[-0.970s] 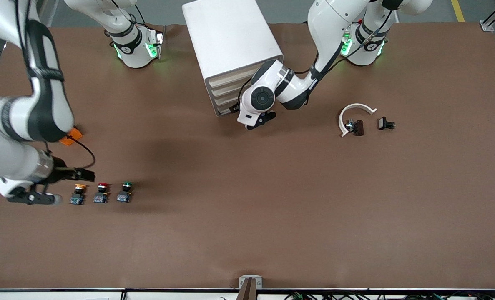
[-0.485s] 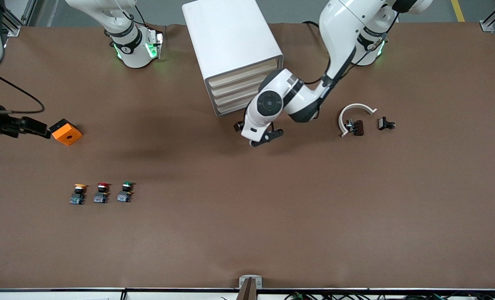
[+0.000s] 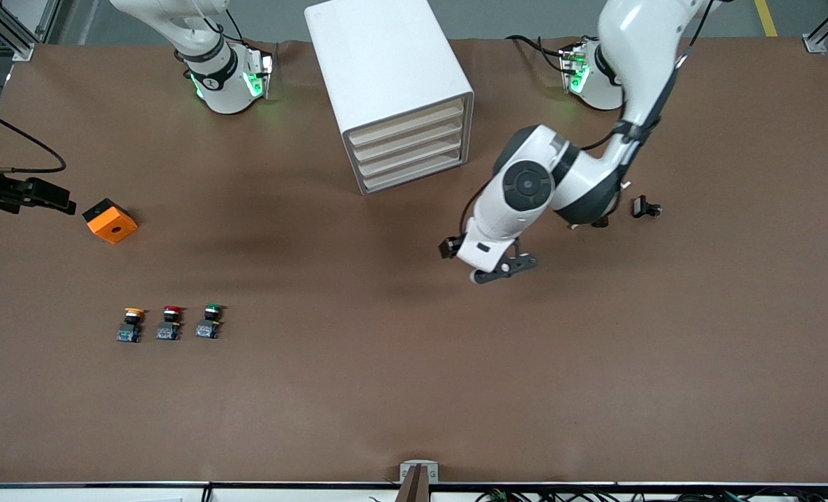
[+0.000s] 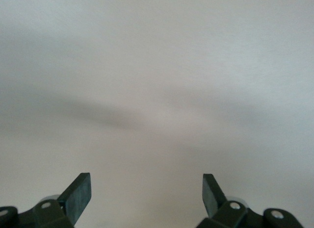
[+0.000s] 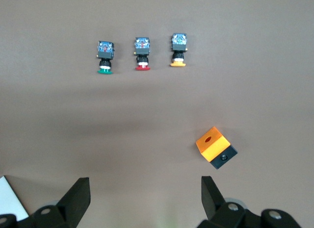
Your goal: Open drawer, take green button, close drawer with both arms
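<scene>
My left fingers (image 3: 501, 268) hang spread over bare counter (image 3: 414, 390) at frame center; right fingers (image 5: 145, 201), spread, sit at left edge; green button (image 3: 208, 322) lower left, drawer (image 3: 409, 147) shut

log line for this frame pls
drawer: shut | button: on table, untouched | left gripper: open, empty | right gripper: open, near orange block

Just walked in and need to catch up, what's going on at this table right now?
Nothing is held at the moment. The left tool hangs open over bare table, toward the left arm's end from the cabinet, whose drawer is shut. The right tool is open, up beside the orange block. The green button sits untouched in a row with the red button and yellow button.
</scene>
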Robot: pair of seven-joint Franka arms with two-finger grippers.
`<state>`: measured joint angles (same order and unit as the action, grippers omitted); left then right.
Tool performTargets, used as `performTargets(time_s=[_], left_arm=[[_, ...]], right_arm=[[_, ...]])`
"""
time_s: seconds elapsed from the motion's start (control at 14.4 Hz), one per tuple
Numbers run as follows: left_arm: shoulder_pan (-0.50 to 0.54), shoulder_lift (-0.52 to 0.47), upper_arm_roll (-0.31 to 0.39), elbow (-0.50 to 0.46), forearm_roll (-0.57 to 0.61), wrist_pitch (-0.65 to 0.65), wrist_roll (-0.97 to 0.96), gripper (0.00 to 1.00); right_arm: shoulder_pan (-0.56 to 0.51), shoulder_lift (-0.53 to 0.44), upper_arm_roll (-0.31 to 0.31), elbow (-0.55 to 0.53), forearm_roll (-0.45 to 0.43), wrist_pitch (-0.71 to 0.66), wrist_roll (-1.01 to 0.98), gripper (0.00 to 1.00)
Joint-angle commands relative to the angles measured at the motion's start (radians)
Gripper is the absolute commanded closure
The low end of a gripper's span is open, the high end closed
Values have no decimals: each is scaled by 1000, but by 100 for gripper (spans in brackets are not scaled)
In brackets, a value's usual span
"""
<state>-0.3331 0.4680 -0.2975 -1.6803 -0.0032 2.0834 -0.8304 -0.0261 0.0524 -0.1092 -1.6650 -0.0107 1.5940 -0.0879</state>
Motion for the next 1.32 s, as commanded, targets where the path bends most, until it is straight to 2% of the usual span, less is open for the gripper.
performTargets(time_s=[0.0,0.07,0.28,0.62,0.83,1.25], left_arm=[[64,-123,-6,-22,75,-184,176,0],[95,-152,-6,-21,90,-228,233,0],[227,-222,-11,-27,91,-256,382,0],[393,-276,-14,-41,80,-278,580,0],[488,-324,-15,-77,75,-283,709,0],[549,-400,-15,-148,74,-281,789,0]], right_arm=[[-5,-2,14,56,-18,-43,54,0],[-9,0,14,97,-20,-60,62,0],[-12,4,11,194,-21,-149,73,0],[-9,-11,20,195,-8,-180,71,0],[-12,-55,16,194,-6,-180,62,0],[-9,-95,20,157,-6,-201,54,0]])
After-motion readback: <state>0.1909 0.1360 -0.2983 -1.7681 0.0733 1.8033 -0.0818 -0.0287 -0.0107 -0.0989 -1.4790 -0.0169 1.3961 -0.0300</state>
